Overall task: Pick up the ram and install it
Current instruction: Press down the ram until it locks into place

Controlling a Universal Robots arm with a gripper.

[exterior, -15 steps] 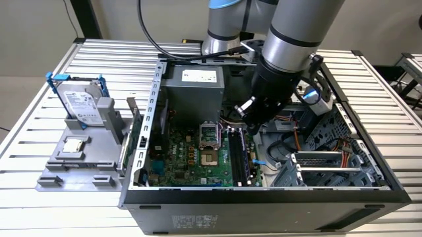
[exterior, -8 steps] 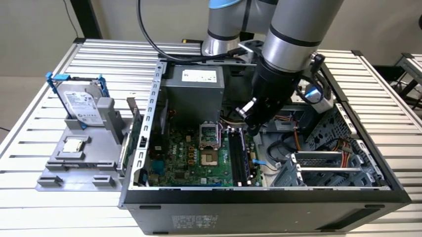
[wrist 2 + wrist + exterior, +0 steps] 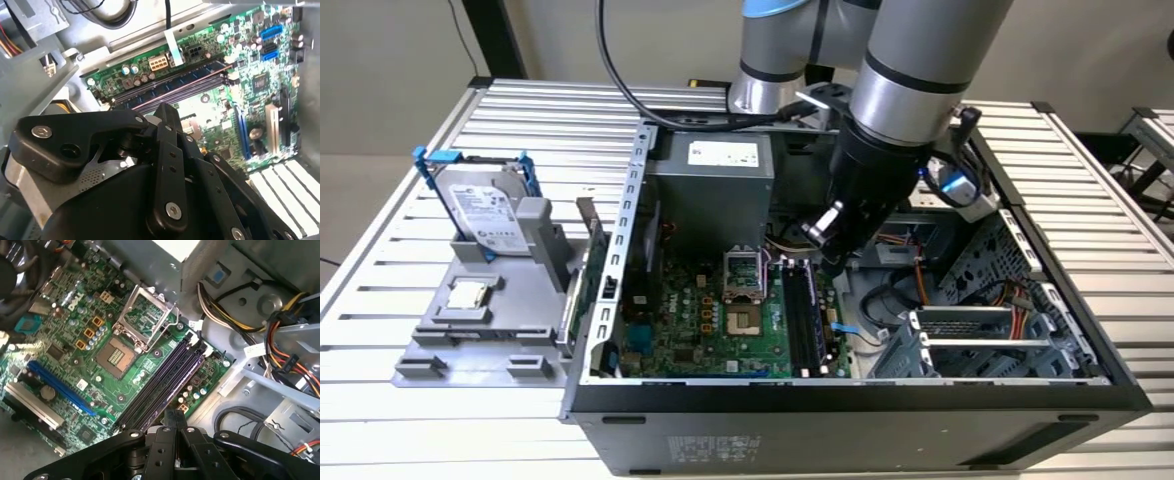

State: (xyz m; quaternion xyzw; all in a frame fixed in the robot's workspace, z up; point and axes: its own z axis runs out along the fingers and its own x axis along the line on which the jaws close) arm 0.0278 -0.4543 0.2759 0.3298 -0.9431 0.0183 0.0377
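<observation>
My gripper (image 3: 834,245) hangs inside the open computer case (image 3: 854,395), just above the far end of the memory slots (image 3: 803,315). In both wrist views its black fingers (image 3: 167,442) are drawn together. Nothing is pinched between them. The long dark slots (image 3: 160,390) run across the green motherboard (image 3: 75,340) straight toward the fingertips, and a ram stick sits in one of them. In the second wrist view the same slots (image 3: 170,87) lie beyond the fingers (image 3: 167,150).
An open processor socket (image 3: 117,357) with its raised metal frame (image 3: 147,315) lies beside the slots. Cable bundles (image 3: 280,340) and a drive cage (image 3: 987,335) crowd the other side. Outside the case, a grey holder (image 3: 467,345) carries a blue-framed hard drive (image 3: 487,205) and a processor chip (image 3: 470,293).
</observation>
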